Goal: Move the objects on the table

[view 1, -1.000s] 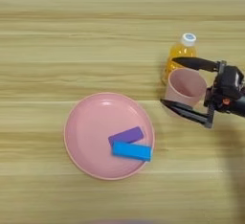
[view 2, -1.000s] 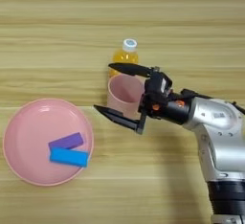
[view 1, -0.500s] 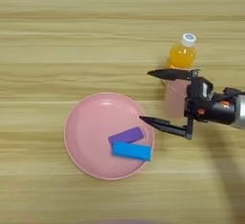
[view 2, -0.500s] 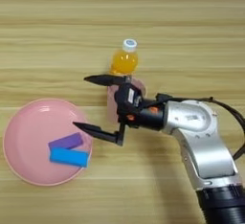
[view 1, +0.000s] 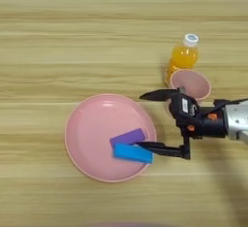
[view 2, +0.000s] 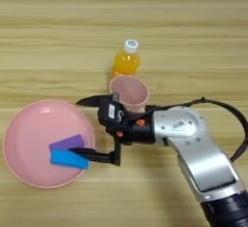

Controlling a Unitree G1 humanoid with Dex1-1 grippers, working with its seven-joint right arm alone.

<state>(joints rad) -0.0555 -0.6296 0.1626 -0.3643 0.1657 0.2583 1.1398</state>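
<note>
Worktop (view 1: 58,32): light wood grain, planks running side to side.

Plate (view 1: 87,124): large, pink, round, at about 7 o'clock from the picture's centre in the left eye view. It carries two flat blocks near its 4 o'clock rim.

Purple block (view 1: 128,137): lying flat on the plate, tilted slightly.

Blue block (view 1: 132,153): flat on the plate, touching the purple block on its 5 o'clock side, its right end close to the plate's rim.

Cup (view 2: 129,91): pale pink, upright, mouth open to the camera, standing on the worktop at 2 o'clock from the plate, apart from it.

Bottle (view 2: 127,59): orange juice, white cap, upright, just beside the cup at its 12 o'clock.

Gripper (view 1: 145,121): two black fingers spread wide (nothing held between them). The upper finger reaches to the plate's 2 o'clock rim; the lower finger's tip lies well inside the plate, over the blue block near its seam with the purple one. Whether it touches the block cannot be told. The silver forearm (view 2: 193,138) enters from 3 o'clock in the left eye view.
</note>
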